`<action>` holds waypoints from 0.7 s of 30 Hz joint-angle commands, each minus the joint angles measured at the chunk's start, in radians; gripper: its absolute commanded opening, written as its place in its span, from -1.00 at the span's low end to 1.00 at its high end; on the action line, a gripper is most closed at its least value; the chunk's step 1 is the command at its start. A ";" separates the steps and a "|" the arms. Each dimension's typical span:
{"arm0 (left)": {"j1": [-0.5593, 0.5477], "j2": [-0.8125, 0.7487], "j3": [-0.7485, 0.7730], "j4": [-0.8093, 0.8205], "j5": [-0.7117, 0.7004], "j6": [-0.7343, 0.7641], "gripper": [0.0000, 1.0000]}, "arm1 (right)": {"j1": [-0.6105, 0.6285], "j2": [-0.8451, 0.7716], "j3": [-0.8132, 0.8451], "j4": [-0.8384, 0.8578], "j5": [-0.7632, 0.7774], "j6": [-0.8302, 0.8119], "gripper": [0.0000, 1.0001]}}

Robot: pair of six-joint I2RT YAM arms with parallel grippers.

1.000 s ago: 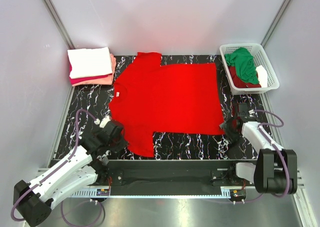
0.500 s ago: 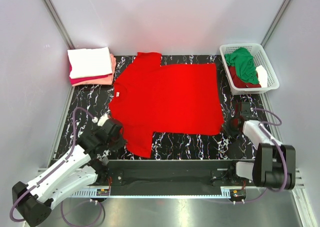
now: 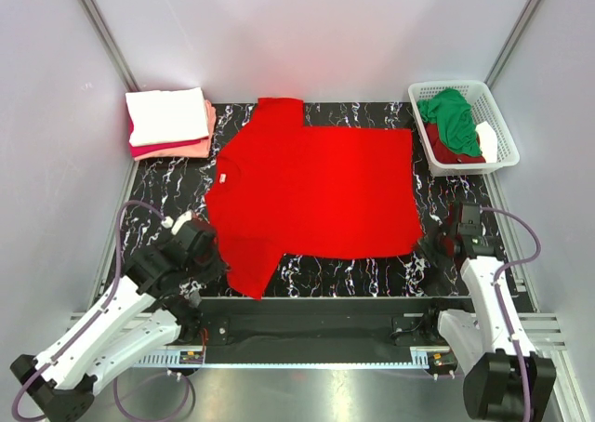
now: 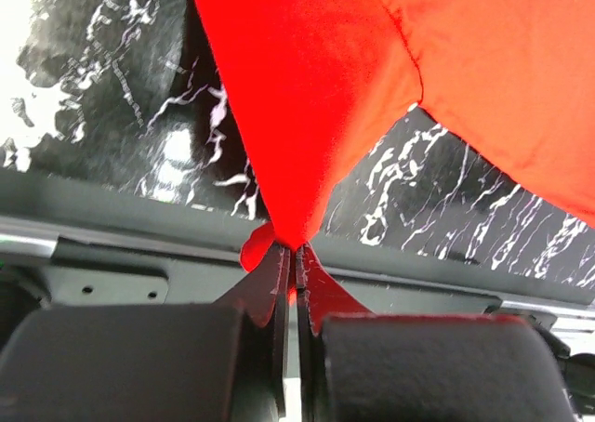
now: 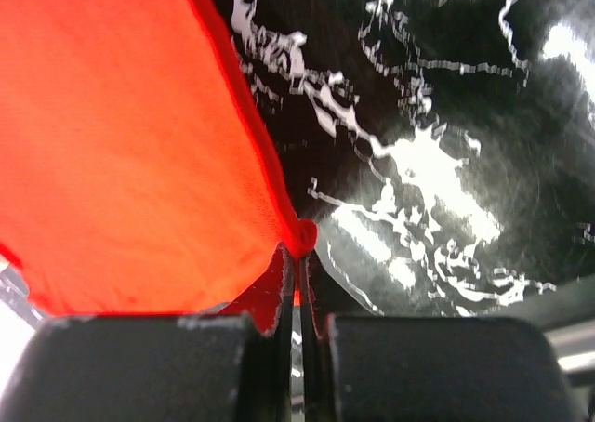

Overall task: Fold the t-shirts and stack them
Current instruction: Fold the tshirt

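A bright red t-shirt (image 3: 316,190) lies spread on the black marbled table (image 3: 167,190), its neck to the left. My left gripper (image 3: 221,271) is shut on the tip of the near sleeve (image 4: 307,115), which rises into the jaws. My right gripper (image 3: 426,243) is shut on the shirt's near right hem corner (image 5: 299,234), a small bunch of cloth pinched between the fingertips. A stack of folded t-shirts (image 3: 169,122), white on crimson and salmon pink, sits at the back left.
A white lattice basket (image 3: 498,125) at the back right holds a green shirt (image 3: 452,120) and a dark red one (image 3: 446,149). Grey walls close in the table on three sides. A metal rail (image 3: 316,310) runs along the near edge between the arm bases.
My right gripper shut on the hem corner and lifted it a little. My left gripper lifted the near sleeve higher. The whole shirt has shifted only slightly.
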 commanded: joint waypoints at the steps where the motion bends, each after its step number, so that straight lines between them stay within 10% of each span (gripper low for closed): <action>1: 0.003 0.014 0.075 -0.019 0.026 0.045 -1.00 | -0.004 -0.039 0.028 -0.076 -0.045 -0.012 -1.00; 21: 0.253 0.870 0.891 -0.009 0.085 0.616 -1.00 | -0.003 0.419 0.379 0.111 -0.003 -0.090 -1.00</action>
